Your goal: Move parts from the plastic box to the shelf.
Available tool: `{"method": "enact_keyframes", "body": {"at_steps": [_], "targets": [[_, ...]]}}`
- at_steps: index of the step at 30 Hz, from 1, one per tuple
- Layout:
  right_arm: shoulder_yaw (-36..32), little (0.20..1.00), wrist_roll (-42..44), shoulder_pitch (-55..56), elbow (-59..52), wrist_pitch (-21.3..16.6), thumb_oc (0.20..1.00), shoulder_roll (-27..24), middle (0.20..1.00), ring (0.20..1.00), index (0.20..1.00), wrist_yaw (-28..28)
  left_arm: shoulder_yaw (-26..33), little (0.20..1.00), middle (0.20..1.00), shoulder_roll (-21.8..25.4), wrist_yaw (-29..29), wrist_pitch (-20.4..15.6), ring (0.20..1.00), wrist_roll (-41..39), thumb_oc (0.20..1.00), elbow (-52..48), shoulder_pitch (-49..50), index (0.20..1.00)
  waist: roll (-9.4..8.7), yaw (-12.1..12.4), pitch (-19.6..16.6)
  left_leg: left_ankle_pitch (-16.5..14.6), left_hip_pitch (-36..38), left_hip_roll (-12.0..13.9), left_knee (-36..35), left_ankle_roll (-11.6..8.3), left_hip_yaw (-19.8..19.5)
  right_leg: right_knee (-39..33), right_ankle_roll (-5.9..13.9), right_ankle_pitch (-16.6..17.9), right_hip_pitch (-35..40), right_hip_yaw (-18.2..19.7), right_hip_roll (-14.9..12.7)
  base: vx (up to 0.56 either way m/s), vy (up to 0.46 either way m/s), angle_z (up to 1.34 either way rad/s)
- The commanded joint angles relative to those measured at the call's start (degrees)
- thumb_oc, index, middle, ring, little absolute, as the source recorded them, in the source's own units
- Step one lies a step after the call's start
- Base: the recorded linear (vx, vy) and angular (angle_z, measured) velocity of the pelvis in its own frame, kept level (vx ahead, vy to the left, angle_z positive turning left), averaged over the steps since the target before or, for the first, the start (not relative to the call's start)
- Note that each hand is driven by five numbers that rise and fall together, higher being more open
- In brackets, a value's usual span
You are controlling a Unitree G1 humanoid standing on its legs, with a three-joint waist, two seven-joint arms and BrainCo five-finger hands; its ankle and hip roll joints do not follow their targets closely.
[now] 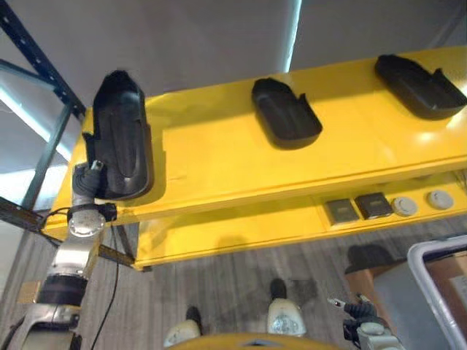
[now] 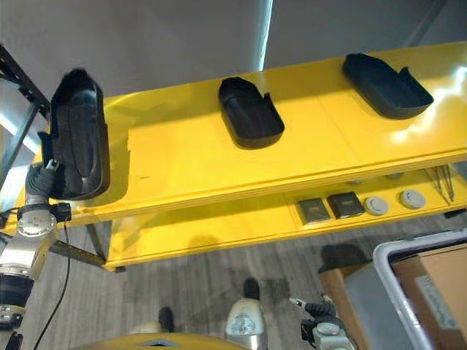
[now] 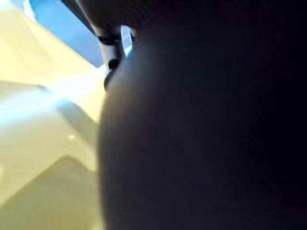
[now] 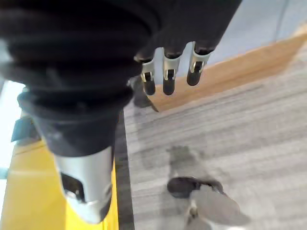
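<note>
Placing a part (image 1: 120, 135) at the shelf's (image 1: 219, 157) left end.
Left hand (image 1: 93, 177) grips its near end, fingers closed; lower it flat, clear of the front edge. Right hand (image 4: 165, 72) hangs relaxed, empty.

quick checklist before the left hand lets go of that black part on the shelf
1. Black part over the yellow shelf: ok, it lies at the shelf's left end.
2. Part fully supported: cannot tell, its near end reaches the front edge.
3. Left hand grip: ok, its fingers are closed on the part.
4. Spacing: ok, the middle part and right part lie well apart from it.
5. Right hand: ok, idle low over the floor, fingers relaxed, holding nothing.
6. Plastic box for the next pick: ok, it stands at the robot's lower right.
</note>
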Motion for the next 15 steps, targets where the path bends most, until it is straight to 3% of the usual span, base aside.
{"method": "enact_keyframes", "body": {"at_steps": [1, 7, 14, 15], "targets": [[2.55, 1.000, -3.66, 2.54, -1.20, -0.58, 1.000, -0.19, 1.000, 1.000, 1.000, 2.13, 0.83, 0.200, 0.200, 5.37, 2.18, -0.89, 0.200, 3.51, 0.200, 4.01, -6.73, 0.200, 0.62, -1.07, -3.88, 3.70, -1.64, 2.37, 0.01, 0.57, 0.24, 4.89, 1.54, -3.28, 3.23, -0.42, 3.53, 0.10, 0.102, -0.07], [4.50, 1.000, -4.32, 3.50, -2.21, -0.02, 1.000, -0.54, 1.000, 1.000, 1.000, 2.05, -3.95, 0.200, 0.200, 5.46, 0.27, 3.85, 0.200, 4.32, 0.200, 14.61, -14.45, 0.200, -0.62, -3.14, -4.20, 3.19, -1.08, 2.34, -0.60, 1.11, 2.10, 2.34, 2.08, -2.29, 4.13, 0.84, 4.29, 0.05, -0.021, -0.09], [4.36, 1.000, -3.02, 3.18, -2.08, 1.19, 1.000, -2.23, 1.000, 1.000, 1.000, 1.82, -8.16, 0.200, 0.200, 4.37, 0.32, 4.84, 0.200, 5.41, 0.200, 23.11, -22.26, 0.200, -1.52, -5.10, -3.45, 3.08, -2.61, 3.30, 0.21, 1.07, 3.72, 2.12, 1.92, -2.37, 2.63, 2.22, 5.45, 0.03, -0.043, -0.16], [4.21, 1.000, -2.59, 3.02, -1.82, 0.88, 1.000, -2.55, 1.000, 1.000, 1.000, 1.75, -8.86, 0.200, 0.200, 3.86, 1.09, 6.22, 0.200, 4.76, 0.200, 23.80, -24.02, 0.200, -1.59, -5.42, -2.83, 3.13, -3.37, 3.47, 0.61, 1.02, 3.82, 2.51, 1.79, -2.42, 1.80, 2.55, 5.61, -0.04, -0.017, -0.25]]}}
